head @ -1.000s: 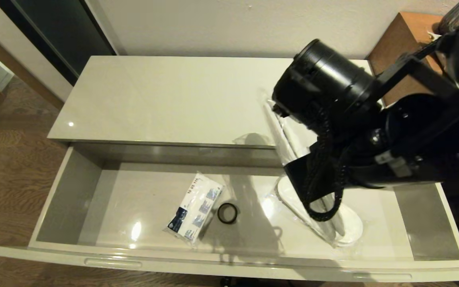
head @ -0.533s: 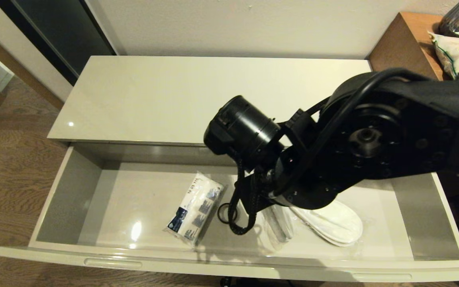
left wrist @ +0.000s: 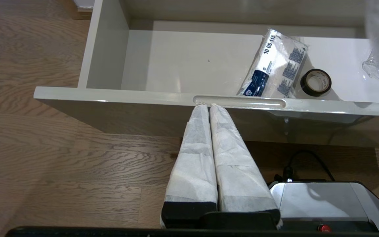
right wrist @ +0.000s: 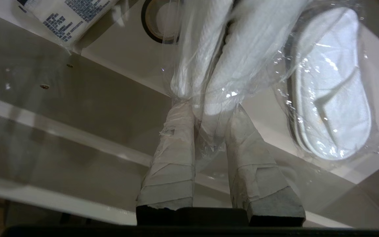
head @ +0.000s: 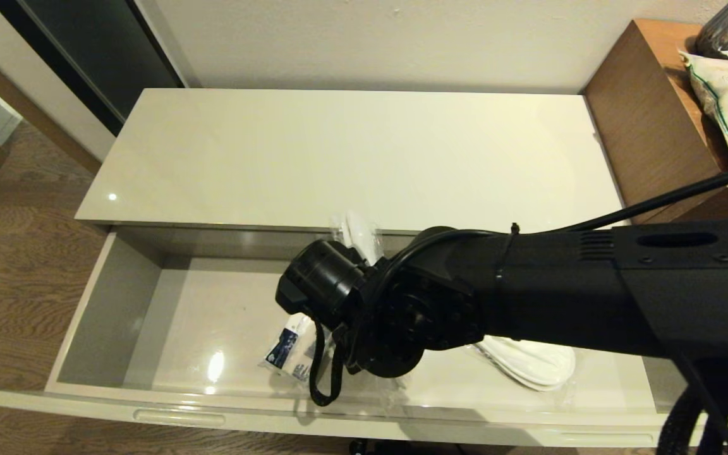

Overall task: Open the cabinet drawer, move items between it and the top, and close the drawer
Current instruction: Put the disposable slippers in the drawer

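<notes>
Right arm's stretched across the open drawer, right claw clenched on a wrapped slipper pair; another pair lies half hidden underneath. Left claw: pinched together by the drawer front.

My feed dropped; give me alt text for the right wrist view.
The right gripper is shut on a plastic-wrapped pair of white slippers above the open drawer. Another wrapped pair lies in the drawer.
</notes>
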